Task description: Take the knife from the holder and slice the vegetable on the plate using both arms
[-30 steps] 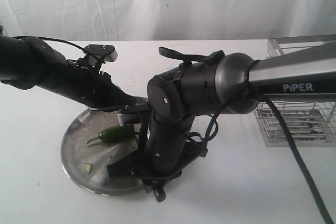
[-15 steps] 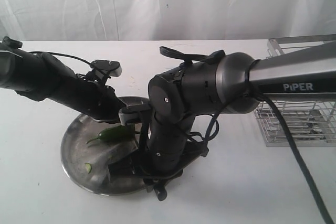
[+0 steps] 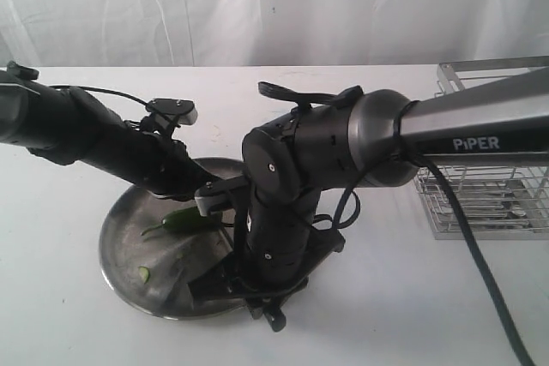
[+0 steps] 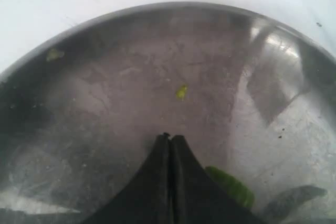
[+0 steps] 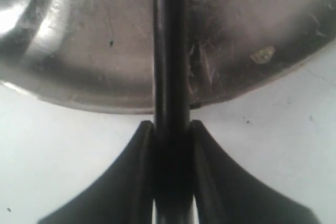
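Your right tool (image 5: 171, 127) pinches the knife (image 5: 170, 51) by its handle, with the knife reaching across the plate's near rim. Your left tool (image 4: 169, 139) is pressed together with nothing in it, its tip low over the plate (image 3: 116, 250) just beside the chili (image 3: 183, 220). You cannot tell whether it actually touches the chili. That is the risk: unpinned, the round glossy pod could roll or skid when the blade comes down, and with both tools so close the edge might strike the left tool. The thin handle could also twist in the grip. The chili lies toward the plate's far side, small and dark green, stem curling left, with a pale slice (image 3: 143, 273) near the left rim.
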Controlling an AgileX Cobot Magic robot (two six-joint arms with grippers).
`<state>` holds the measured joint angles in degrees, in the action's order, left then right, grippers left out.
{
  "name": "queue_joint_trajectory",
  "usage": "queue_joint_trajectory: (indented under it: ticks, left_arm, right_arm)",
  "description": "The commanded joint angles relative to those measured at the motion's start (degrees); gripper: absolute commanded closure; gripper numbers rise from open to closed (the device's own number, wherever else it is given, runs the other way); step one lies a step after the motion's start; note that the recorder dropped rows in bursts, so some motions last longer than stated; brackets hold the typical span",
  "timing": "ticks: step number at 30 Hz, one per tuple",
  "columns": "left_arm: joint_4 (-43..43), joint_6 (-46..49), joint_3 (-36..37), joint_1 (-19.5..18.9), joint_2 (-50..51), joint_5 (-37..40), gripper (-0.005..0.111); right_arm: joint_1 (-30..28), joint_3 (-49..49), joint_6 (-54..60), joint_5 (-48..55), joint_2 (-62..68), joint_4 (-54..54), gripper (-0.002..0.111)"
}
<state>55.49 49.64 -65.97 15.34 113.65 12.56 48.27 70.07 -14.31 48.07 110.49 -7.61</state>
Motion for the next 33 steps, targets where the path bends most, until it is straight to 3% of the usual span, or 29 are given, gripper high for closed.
queue_joint_trajectory:
  ticks: [1, 10, 13, 16, 18, 20, 29, 33]
  left_arm:
    - [-2.0, 0.2, 1.2, 0.3, 1.3, 1.7, 0.107]
    - [-4.4, 0.2, -1.1, -1.6, -15.4, 10.3, 0.107]
    - [-9.0, -4.9, 0.0, -1.6, -21.6, 15.5, 0.107]
    - [-23.6, -20.4, 2.3, -1.6, -29.2, 15.5, 0.107]
    - [-33.9, -26.0, 5.0, -1.6, -33.6, 18.2, 0.107]
    - [-38.2, -27.6, 8.4, -1.6, -37.7, 21.6, 0.107]
    - [-37.0, -28.4, 16.0, -1.6, -44.5, 26.9, 0.107]
    - [-37.0, -28.4, 18.0, -1.6, -44.5, 25.2, 0.107]
  right_arm:
    - [-0.8, -0.2, 2.6, 4.6, 0.0, -0.5, 0.108]
    - [-1.0, -0.2, 3.6, 2.4, 0.0, -0.6, 0.108]
    - [-1.0, -0.2, 3.6, 2.8, 0.0, -0.4, 0.108]
    - [-1.0, -0.2, 1.8, 2.8, -0.2, 2.7, 0.108]
    - [-1.0, -0.2, -2.5, 2.4, -0.9, 8.9, 0.108]
    - [-1.0, -0.1, -4.4, 2.0, -1.9, 12.7, 0.108]
    - [-1.0, 0.1, -3.8, 0.2, -5.8, 12.6, 0.108]
    - [-1.0, 0.1, -3.7, 1.5, -10.0, 12.5, 0.108]
